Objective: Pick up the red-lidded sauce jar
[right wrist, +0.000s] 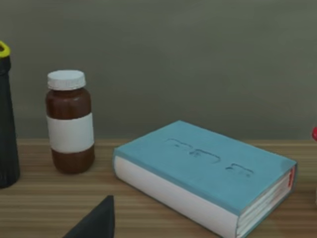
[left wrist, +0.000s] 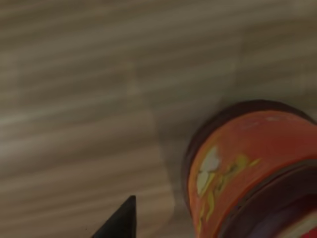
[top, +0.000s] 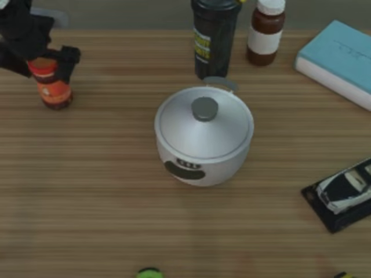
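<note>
The red-lidded sauce jar (top: 53, 87) stands on the table at the far left, with an orange label and dark contents. My left gripper (top: 49, 61) is over it, one black finger on each side of the red lid. The left wrist view shows the jar (left wrist: 247, 163) close up, and one fingertip (left wrist: 121, 220) stands apart from it with bare wood between, so the gripper is open around the jar. My right gripper is out of the top view. Only one fingertip (right wrist: 99, 220) shows in its wrist view, set wide, above the table and holding nothing.
A silver pot (top: 204, 134) with a lid sits mid-table. Behind it are a tall black shaker (top: 213, 37) and a brown bottle (top: 265, 32) with a white cap. A blue book (top: 339, 61) lies at the back right, and a toy car (top: 345, 191) lies at the right edge.
</note>
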